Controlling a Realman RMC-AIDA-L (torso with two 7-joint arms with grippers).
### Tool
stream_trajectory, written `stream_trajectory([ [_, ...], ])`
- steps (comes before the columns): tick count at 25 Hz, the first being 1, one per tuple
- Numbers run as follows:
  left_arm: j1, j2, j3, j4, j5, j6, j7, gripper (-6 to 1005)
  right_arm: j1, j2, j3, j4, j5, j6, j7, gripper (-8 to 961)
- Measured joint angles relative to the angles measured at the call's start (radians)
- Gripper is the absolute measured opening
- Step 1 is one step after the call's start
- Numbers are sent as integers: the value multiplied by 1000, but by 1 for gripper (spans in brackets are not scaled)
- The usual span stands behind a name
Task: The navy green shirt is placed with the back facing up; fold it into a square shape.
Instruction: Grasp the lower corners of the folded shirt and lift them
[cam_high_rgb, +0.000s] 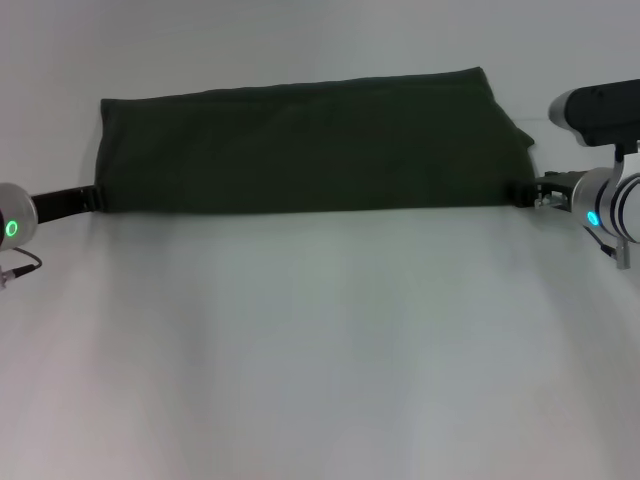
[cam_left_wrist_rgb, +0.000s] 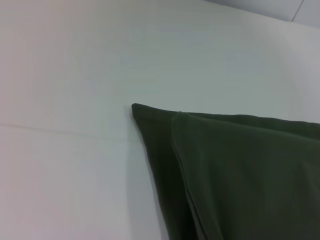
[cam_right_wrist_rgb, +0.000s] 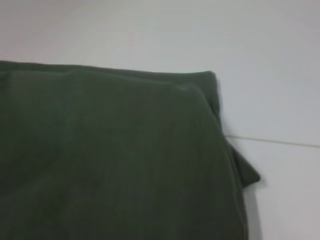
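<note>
Shirt (cam_high_rgb: 300, 145) lies far across the counter (cam_high_rgb: 320, 350) as a long band, lengthwise fold seemingly done; crosswise folds into a square remain. My left pincer (cam_high_rgb: 98, 198) and right pincer (cam_high_rgb: 528, 192) sit at its near corners; grip I cannot tell.

Dark green shirt (cam_left_wrist_rgb: 240, 175), folded in layers, one pointed corner lying flat on a pale table (cam_left_wrist_rgb: 75, 75).
</note>
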Motion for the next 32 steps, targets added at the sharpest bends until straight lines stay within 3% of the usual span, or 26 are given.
stream_trajectory([
  [5, 0, 1, -5, 8, 4, 1, 0, 14, 2, 10, 0, 3, 3, 7, 1, 530],
  [15, 0, 1, -5, 14, 4, 2, 0, 13, 5, 10, 5, 4, 6, -5, 7, 499],
  [20, 0, 1, -5, 18, 4, 2, 0, 14, 4, 8, 8, 0, 6, -21, 6, 247],
  [25, 4, 0, -6, 24, 4, 2, 0, 14, -1, 2, 8, -7, 6, -50, 2, 73],
  [32, 12, 0, -7, 39, 4, 10, 0, 13, -17, -2, 9, -39, 6, -86, 1, 59],
])
